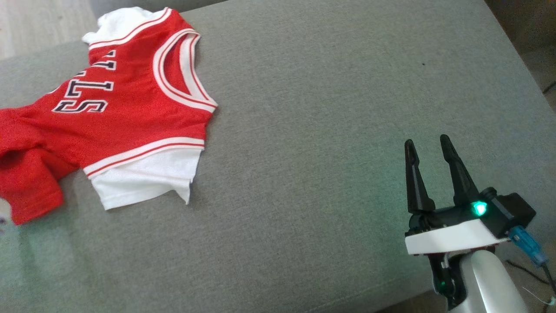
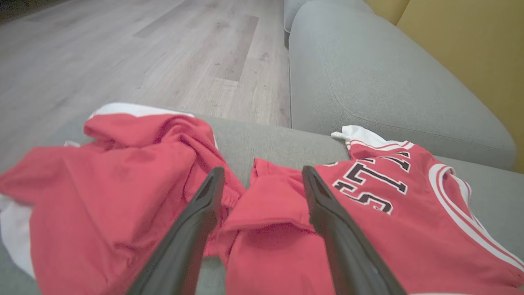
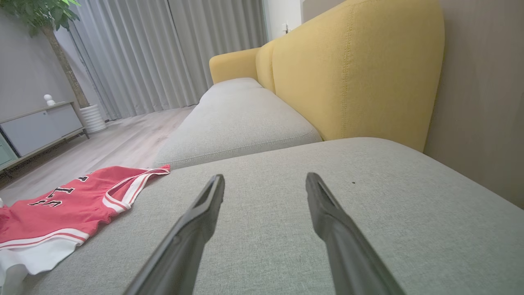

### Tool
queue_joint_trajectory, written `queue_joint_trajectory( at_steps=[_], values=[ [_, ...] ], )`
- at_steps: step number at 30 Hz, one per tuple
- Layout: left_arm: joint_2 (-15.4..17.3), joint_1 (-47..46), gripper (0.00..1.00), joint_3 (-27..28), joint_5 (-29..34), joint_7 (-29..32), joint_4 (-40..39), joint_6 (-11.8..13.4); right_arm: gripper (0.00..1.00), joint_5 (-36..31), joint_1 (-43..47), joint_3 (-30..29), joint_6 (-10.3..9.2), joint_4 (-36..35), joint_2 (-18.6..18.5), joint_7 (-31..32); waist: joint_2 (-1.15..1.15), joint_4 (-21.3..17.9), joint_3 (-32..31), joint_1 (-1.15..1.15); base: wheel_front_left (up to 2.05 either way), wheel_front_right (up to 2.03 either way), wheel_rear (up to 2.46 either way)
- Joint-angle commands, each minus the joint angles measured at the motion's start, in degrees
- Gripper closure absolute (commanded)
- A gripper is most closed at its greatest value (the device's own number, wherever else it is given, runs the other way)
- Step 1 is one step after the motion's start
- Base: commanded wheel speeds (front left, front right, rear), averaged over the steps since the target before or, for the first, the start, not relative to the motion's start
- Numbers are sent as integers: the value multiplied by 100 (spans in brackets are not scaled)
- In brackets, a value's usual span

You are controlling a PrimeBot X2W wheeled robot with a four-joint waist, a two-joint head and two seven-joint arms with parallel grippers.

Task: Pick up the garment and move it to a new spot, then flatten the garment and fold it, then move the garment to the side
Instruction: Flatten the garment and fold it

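Note:
The garment (image 1: 126, 108) is a red and white jersey with dark lettering, lying rumpled at the left end of the grey sofa cushion (image 1: 330, 108). In the left wrist view the garment (image 2: 266, 221) lies just under my left gripper (image 2: 262, 176), whose fingers stand open above its bunched red cloth with nothing between them. My right gripper (image 1: 428, 145) hovers open over bare cushion at the lower right, far from the garment. The right wrist view shows the garment (image 3: 61, 209) at the far left, well apart from my right gripper (image 3: 265, 180).
The cushion's left edge drops to a wooden floor (image 2: 143, 53). A second grey seat (image 3: 241, 119) and a yellow backrest (image 3: 356, 69) lie beyond. A cabinet (image 3: 37, 127), a potted plant (image 3: 61, 49) and curtains (image 3: 163, 49) stand across the room.

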Motion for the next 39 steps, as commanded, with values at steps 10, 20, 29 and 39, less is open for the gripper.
queue_joint_trajectory(
  at_steps=[10, 20, 29, 39],
  values=[
    [-418, 1229, 0, 289, -300, -175, -1155, 333, 0, -153, -92, 125, 44, -227, -29, -61, 0, 178, 143, 0, 0, 0, 0],
    [-559, 1212, 0, 326, -430, -236, -982, 319, 0, -190, -154, 154, 44, -205, -29, -61, 0, 207, 232, 0, 0, 0, 0],
    [-675, 848, 35, 163, -548, -143, -597, 118, 0, -160, -191, 175, 44, -205, -29, -61, 0, 117, 290, 0, 0, 0, 0],
    [-348, 695, 100, -68, 82, -539, -483, -71, 0, -154, -153, 145, 44, -184, -29, -61, 0, 97, 195, 0, 0, 0, 0]
  ],
)
